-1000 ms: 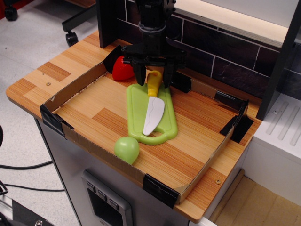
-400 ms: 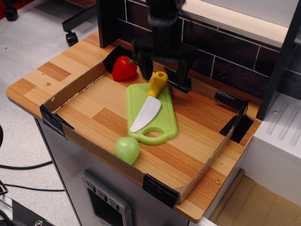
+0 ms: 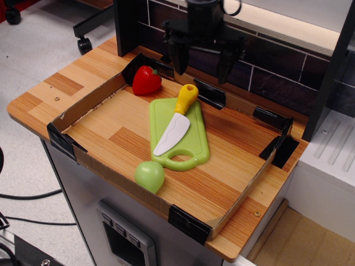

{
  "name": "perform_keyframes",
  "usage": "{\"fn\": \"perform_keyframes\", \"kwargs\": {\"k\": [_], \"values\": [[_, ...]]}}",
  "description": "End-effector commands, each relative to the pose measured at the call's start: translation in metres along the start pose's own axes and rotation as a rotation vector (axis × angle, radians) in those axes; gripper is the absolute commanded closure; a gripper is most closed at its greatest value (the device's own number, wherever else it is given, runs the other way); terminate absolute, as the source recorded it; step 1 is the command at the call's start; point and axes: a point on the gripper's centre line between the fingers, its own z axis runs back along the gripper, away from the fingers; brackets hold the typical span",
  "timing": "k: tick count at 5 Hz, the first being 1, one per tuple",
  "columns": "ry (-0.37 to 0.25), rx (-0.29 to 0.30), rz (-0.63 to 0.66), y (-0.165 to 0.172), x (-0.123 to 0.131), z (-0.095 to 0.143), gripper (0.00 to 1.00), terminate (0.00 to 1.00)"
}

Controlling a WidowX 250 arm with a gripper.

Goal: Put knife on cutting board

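Wooden table [image 3: 50, 88] (cardboard-rimmed) against dark tiled wall [image 3: 266, 69].

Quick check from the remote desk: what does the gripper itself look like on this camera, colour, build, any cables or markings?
The gripper is black all over, plastic or metal: a wide crossbar under a round wrist section, with two dark tapered fingers hanging from its ends. A thin dark cable loops beside the wrist at the top of the picture. No markings or labels can be made out against the dark tiled wall behind it.
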Motion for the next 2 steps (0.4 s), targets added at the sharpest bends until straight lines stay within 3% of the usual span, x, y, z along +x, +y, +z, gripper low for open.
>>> {"fn": "perform_keyframes", "kwargs": {"k": [1, 2], "values": [[-0.032, 0.015, -0.092, -0.0068, -0.0018, 0.0295, 0.00, 0.00], [-0.032, 0.015, -0.092, -0.0068, -0.0018, 0.0295, 0.00, 1.00]]}}
